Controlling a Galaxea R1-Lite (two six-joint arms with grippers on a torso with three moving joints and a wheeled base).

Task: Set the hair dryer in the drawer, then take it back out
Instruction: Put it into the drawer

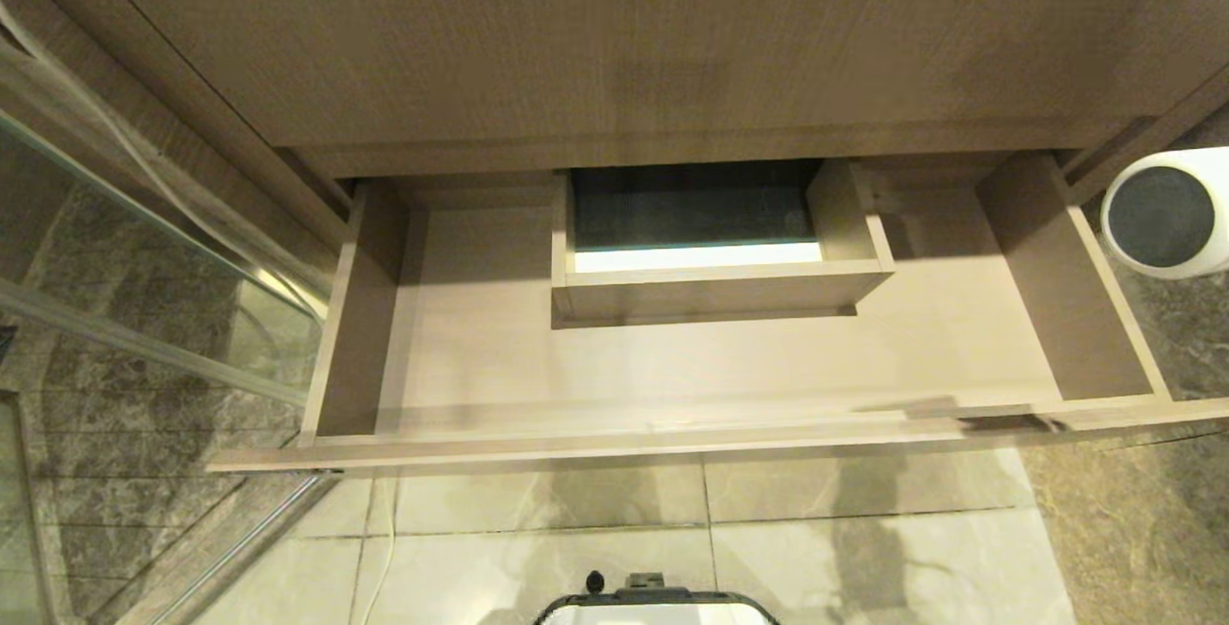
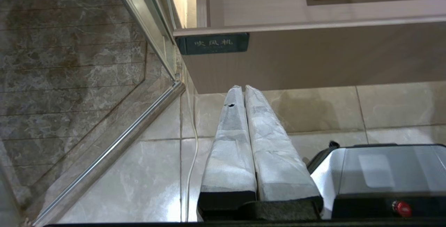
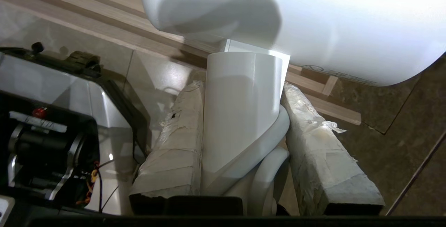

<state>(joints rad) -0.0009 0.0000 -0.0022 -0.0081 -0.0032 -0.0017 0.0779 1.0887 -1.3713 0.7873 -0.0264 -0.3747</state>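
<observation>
The wide, shallow, light-wood drawer (image 1: 730, 366) is pulled out, and nothing lies inside it. It has a boxed cutout (image 1: 715, 260) at the middle of its back wall. A small dark label (image 2: 212, 43) sits on the left end of its front.

The small white hair dryer (image 1: 1167, 212) with the dark grey round end is up in the air, just past the drawer's right side. In the head view only its barrel end shows. The right gripper (image 3: 244, 115) holds it: the 2 padded fingers (image 3: 174, 150) press on the white handle from both sides, part way closed around it.

The left gripper (image 2: 244, 122) hangs low in front of the drawer, above the pale tile floor (image 2: 139, 178). Its 2 fingers are pressed together with nothing between them.

I think this is step 1, carrying the dryer to the drawer. Next, the right arm needs to bring it left over the right wall, then lower it onto the bare wood before letting go. The cutout box is in the way at the back, so the front part looks safer.
</observation>
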